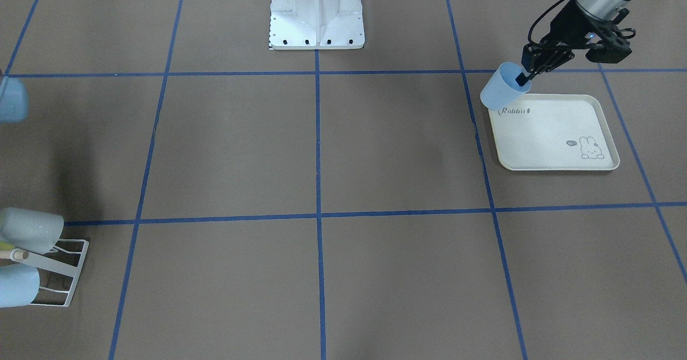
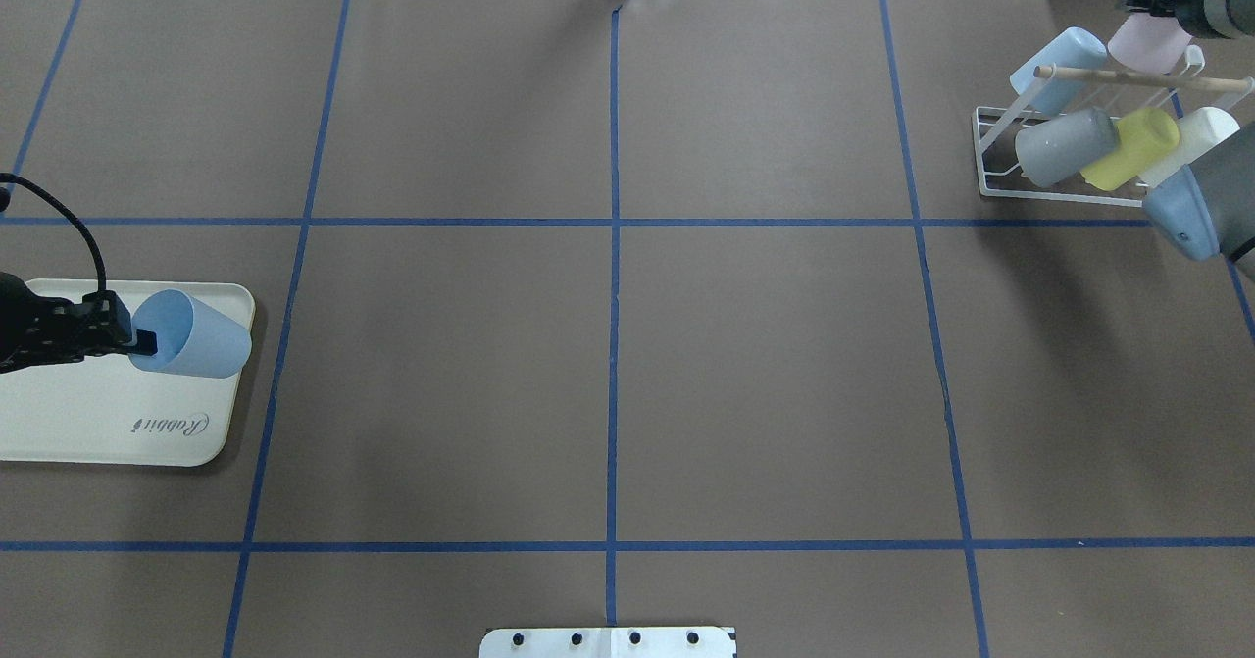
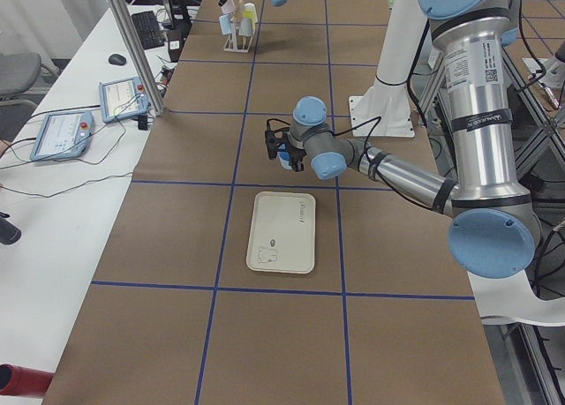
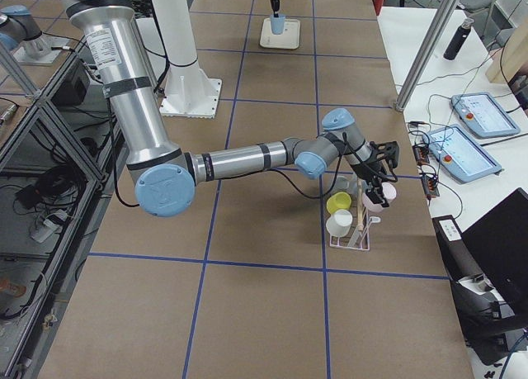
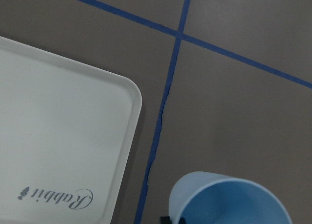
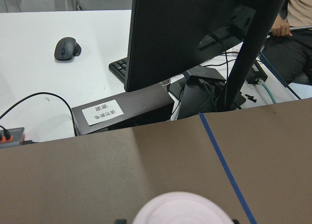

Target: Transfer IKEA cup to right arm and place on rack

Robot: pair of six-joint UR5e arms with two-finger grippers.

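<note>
The left gripper [image 1: 523,78] pinches the rim of the pale blue plastic cup [image 1: 502,93], holding it tilted above a corner of the cream rabbit-print tray [image 1: 553,134]; it should carry the cup to mid-table with the body exposed; the right gripper [image 4: 374,187], far off at the crowded white wire rack [image 2: 980,153], seems closed on a pale pink cup [image 2: 1147,48], which it must release first.

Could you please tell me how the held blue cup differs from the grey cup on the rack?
Colour: the blue cup is pale blue, the grey cup grey. Support: the blue cup is held aloft at its rim by the left gripper, near the tray; the grey cup sits on the rack. Both are plain, tapered and tilted.
</note>
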